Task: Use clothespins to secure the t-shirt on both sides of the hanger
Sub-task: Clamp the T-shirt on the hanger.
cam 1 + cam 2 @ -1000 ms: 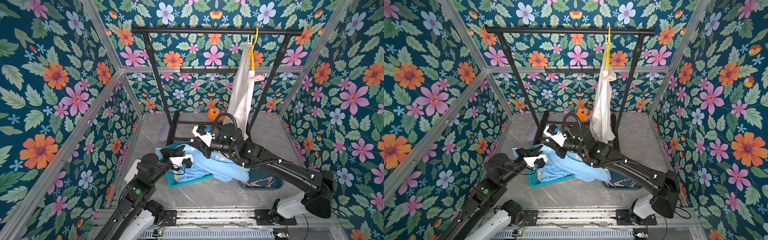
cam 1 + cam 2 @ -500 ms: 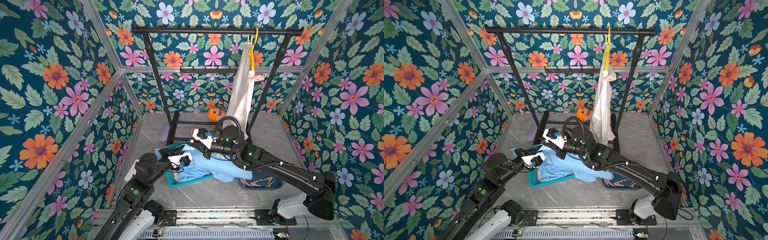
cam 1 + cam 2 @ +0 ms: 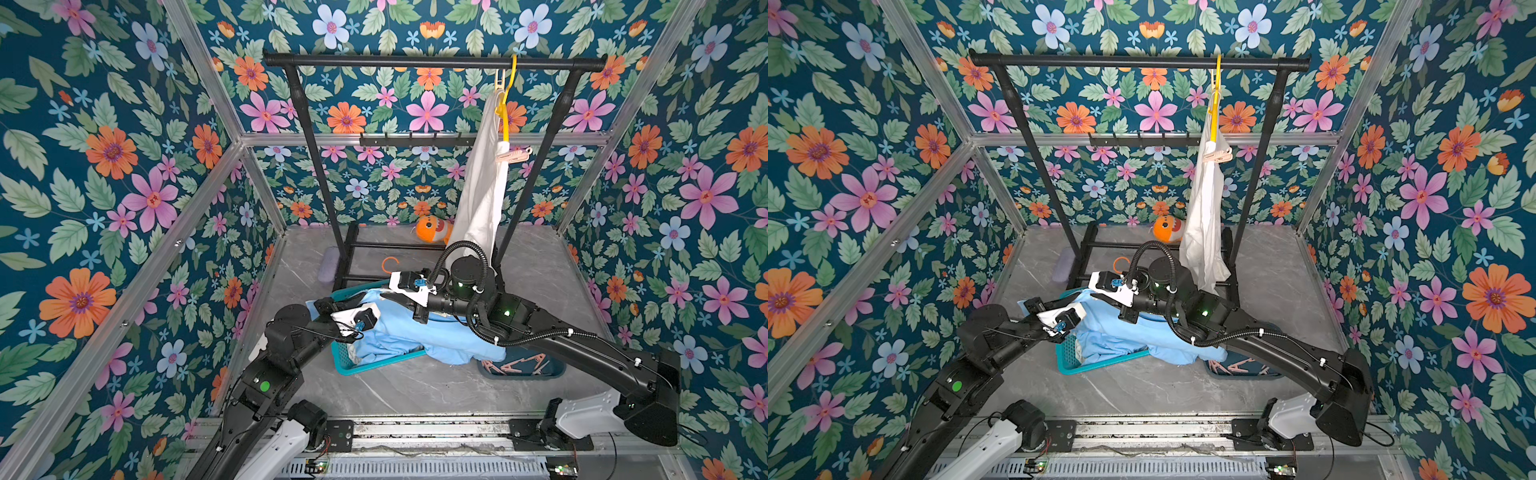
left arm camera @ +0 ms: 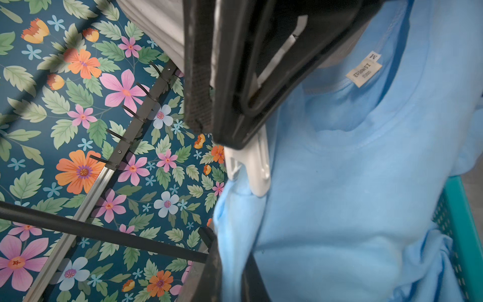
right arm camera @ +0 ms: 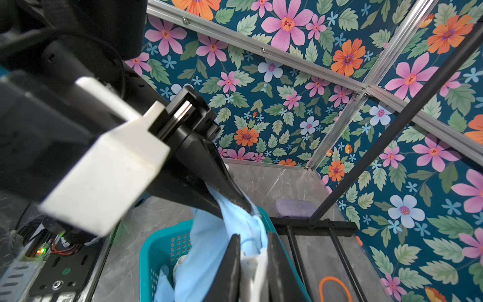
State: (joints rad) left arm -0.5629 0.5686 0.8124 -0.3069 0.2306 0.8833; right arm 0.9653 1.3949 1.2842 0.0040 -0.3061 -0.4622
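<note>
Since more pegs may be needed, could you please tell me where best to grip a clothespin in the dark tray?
Probably across the two handle ends, coming straight down: the clothespins lie flat in the open-topped tray, levers side by side.

Blue t-shirt [image 4: 352, 209] neck label [image 4: 363, 75]: roughly "ERHANSI", smaller line under it unreadable. Size tab [image 4: 374, 56]: "M".

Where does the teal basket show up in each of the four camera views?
In a top view: teal basket, lower centre on the floor, under the blue t-shirt.
In a top view: same spot, lower centre.
Left wrist: mesh wall beside the t-shirt.
Right wrist: mesh wall, the t-shirt rising out of it.
Shared landmark: the blue t-shirt.
</note>
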